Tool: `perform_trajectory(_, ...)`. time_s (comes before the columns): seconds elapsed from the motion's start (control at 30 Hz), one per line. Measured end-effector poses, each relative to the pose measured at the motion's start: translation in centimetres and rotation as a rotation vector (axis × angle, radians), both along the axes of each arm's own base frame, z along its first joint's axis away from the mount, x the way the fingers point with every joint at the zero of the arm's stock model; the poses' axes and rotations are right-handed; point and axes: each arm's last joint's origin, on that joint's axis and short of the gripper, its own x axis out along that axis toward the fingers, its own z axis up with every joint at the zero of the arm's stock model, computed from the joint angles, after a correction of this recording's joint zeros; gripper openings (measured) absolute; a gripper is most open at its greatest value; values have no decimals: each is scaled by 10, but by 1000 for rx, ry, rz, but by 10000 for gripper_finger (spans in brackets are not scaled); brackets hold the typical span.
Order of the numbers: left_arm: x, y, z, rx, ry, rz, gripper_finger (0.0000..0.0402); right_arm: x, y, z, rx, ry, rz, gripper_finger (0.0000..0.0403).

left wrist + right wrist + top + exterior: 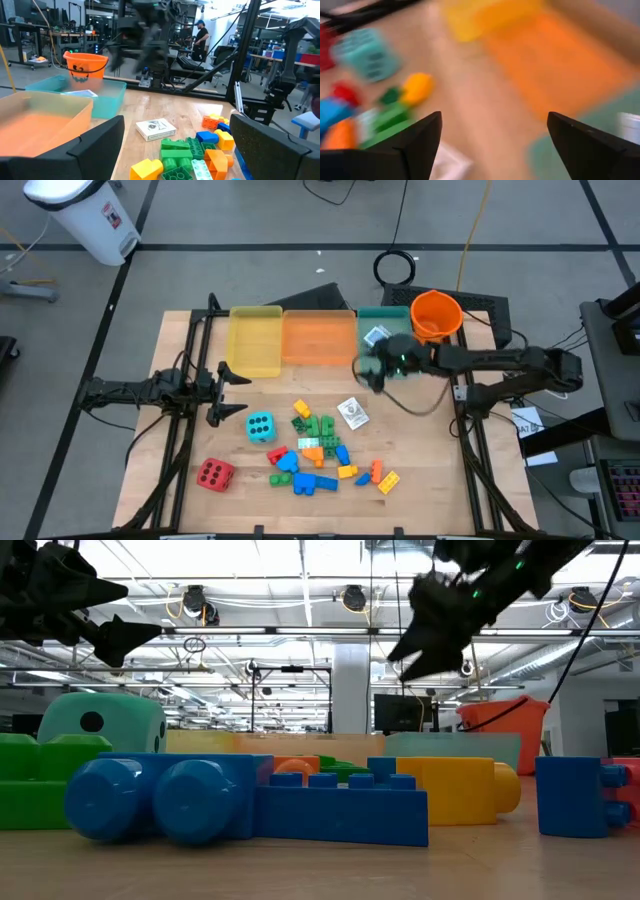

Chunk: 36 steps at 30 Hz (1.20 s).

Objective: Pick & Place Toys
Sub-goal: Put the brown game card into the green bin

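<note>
The right end effector (368, 370), fingers spread and empty, hangs above the surface (420, 470) beside the teal tray (383, 320), where one card pack (376, 336) lies, another card pack (352, 413) resting near the bricks (318, 450), its print unreadable.

Bare table (420, 450) lies open between my right gripper (368, 370) and the card pack (352, 413); teal tray (383, 318) and orange bucket (436, 315) block behind; brick pile (320, 452) crowds centre.
</note>
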Motion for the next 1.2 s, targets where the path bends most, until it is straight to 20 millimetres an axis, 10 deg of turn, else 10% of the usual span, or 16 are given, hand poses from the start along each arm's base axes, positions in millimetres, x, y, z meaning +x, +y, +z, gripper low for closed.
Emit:
perform_trajectory(0.37,0,0,0,0,0,0,365,22,100,-40,-154,143,252,319)
perform_trajectory(0.83,0,0,0,0,0,0,365,36,94,-98,-144,383,225,18)
perform_trajectory(1.2,0,0,0,0,1,0,365,-8,89,-84,-35,689,218,4)
